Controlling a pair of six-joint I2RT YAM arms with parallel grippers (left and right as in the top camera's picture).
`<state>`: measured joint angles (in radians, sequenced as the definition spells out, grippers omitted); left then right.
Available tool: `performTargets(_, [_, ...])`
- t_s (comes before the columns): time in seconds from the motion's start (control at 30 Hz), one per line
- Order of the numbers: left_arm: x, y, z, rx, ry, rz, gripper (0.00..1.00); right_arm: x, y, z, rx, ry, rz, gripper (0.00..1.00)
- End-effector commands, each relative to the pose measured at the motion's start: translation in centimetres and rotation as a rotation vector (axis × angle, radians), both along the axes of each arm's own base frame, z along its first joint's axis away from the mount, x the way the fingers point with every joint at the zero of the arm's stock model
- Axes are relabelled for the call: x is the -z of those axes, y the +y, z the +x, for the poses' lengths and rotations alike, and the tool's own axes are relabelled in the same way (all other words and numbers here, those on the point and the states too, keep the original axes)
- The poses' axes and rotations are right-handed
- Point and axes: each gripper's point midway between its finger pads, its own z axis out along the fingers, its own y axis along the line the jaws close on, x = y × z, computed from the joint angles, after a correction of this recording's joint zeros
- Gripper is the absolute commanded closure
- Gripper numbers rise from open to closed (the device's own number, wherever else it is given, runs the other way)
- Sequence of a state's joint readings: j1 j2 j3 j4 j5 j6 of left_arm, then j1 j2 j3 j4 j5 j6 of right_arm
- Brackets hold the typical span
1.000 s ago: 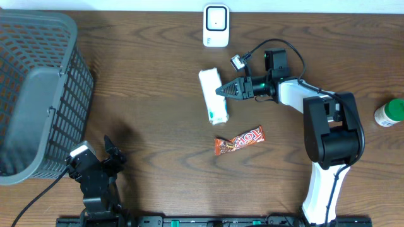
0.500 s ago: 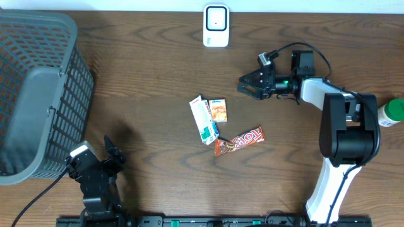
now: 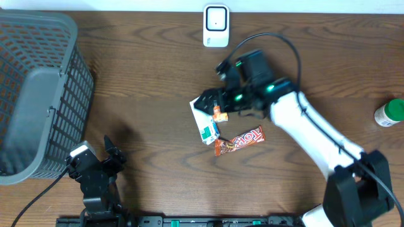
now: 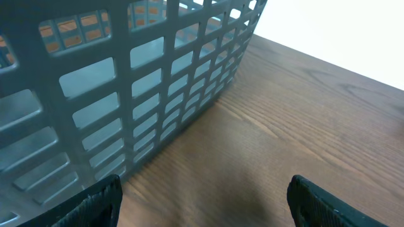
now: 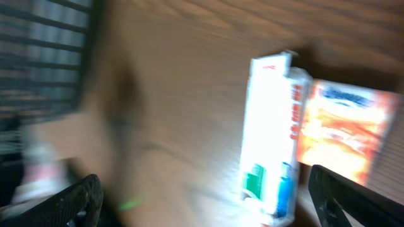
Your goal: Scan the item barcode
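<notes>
Item: white carton (image 3: pixel 203 123), flat mid-table, candy bar (image 3: pixel 240 140) just beside. R gripper (image 3: pixel 207 101) over it, jaws spread wide, empty. L gripper (image 4: pixel 205 205) spread, idle by basket (image 4: pixel 158 94). Risk, I reckon: off-centre close shoves carton or snags bar, and barcode faces away from scanner (image 3: pixel 216 25).

The right arm (image 3: pixel 315 135) is stretched far out from its base, with its white links extended and the wrist angled downward. The right gripper (image 3: pixel 201 102) is held well above the table with the jaws spread wide, and its dark fingertips (image 5: pixel 69 202) are seen at both lower corners of the wrist view. The left arm (image 3: pixel 95 186) is folded close to its base. The left gripper (image 4: pixel 202 211) is held with the jaws wide apart, pointing forward and slightly downward.
</notes>
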<state>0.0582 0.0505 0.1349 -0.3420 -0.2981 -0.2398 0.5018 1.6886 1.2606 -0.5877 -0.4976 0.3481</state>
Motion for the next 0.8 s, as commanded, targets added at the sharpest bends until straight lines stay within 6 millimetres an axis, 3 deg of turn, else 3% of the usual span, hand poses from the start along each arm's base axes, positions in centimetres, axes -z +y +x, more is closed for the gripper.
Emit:
performTargets(0.0, [0.3,0.3,-0.1,-0.017,0.005,-0.001,0.16,2.4,-1.2,0.6,0.055,-0.167,-0.309,0.01])
performTargets(0.07, [0.3,0.3,-0.1,-0.017,0.005,-0.001,0.16,2.4,0.9,-0.6,0.0,-0.192,-0.302,0.01])
performTargets(0.13, [0.3,0.3,-0.1,-0.017,0.005,0.0,0.16,2.8,1.8,-1.0,-0.004,-0.218,-0.33,0.07])
performTargets(0.27, [0.3,0.3,-0.1,-0.017,0.005,0.0,0.16,6.2,0.6,-1.5,0.075,-0.272,-0.579,0.05])
performTargets(0.43, [0.3,0.3,-0.1,-0.017,0.005,-0.001,0.16,9.5,0.6,-3.4,0.076,-0.266,-0.724,0.03])
performTargets(0.67, [0.3,0.3,-0.1,-0.017,0.005,-0.001,0.16,9.5,0.6,-3.8,0.092,-0.313,-0.777,0.02])
performTargets(0.77, [0.3,0.3,-0.1,-0.017,0.005,-0.001,0.16,9.7,0.0,-3.8,0.114,-0.294,-0.787,0.06])
